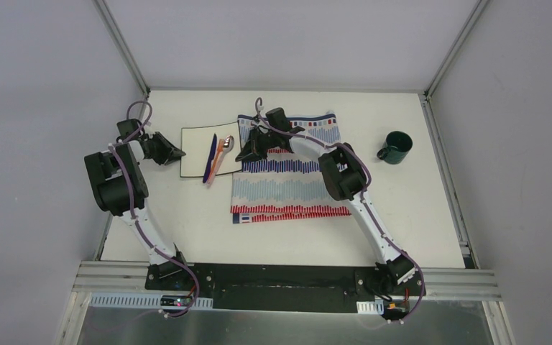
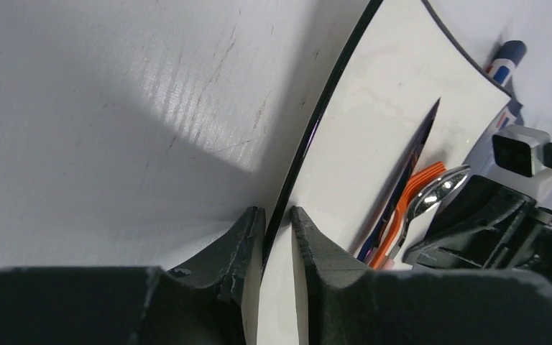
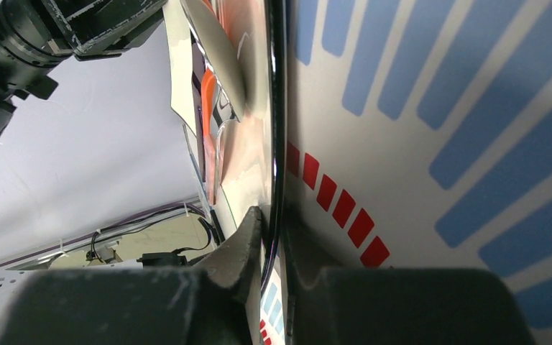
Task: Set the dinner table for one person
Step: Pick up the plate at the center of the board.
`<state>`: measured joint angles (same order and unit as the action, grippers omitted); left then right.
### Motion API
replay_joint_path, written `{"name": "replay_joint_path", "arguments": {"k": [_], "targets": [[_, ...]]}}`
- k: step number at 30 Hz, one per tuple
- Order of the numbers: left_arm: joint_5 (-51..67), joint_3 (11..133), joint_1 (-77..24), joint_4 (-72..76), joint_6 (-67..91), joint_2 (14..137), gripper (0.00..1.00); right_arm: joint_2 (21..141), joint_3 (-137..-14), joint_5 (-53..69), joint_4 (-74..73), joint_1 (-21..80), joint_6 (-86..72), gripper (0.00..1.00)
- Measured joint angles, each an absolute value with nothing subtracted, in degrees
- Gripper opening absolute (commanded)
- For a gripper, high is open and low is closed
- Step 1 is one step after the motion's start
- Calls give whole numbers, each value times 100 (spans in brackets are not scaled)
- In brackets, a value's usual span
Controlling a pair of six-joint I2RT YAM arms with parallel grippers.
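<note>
Left gripper (image 2: 277, 215) nearly closed on plate (image 2: 374, 129) edge; right gripper (image 3: 272, 219) likewise, opposite edge.

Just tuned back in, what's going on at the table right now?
Both arms have hold of the white square plate. The left tool pinches its left rim and the right tool its right rim, at the edge of the striped cloth. A blue knife, an orange fork and a spoon lie on the plate. The green mug stands apart at the right of the dinner table. Whether the plate is lifted cannot be told.
</note>
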<state>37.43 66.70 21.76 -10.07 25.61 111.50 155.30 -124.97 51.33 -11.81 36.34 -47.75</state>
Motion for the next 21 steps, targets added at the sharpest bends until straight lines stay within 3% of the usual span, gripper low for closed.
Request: {"name": "replay_joint_path", "arguments": {"k": [7, 17, 21], "targets": [[4770, 6506, 2477, -235, 2921, 11452, 13, 15520, -12431, 5172, -1079, 3632, -4842, 3], [5955, 6674, 2554, 408, 3199, 12156, 37, 15520, -12346, 5306, -1052, 3594, -5000, 3], [6222, 6818, 2547, 183, 3020, 12256, 40, 15520, -12307, 5330, -980, 3592, -5009, 3]]}}
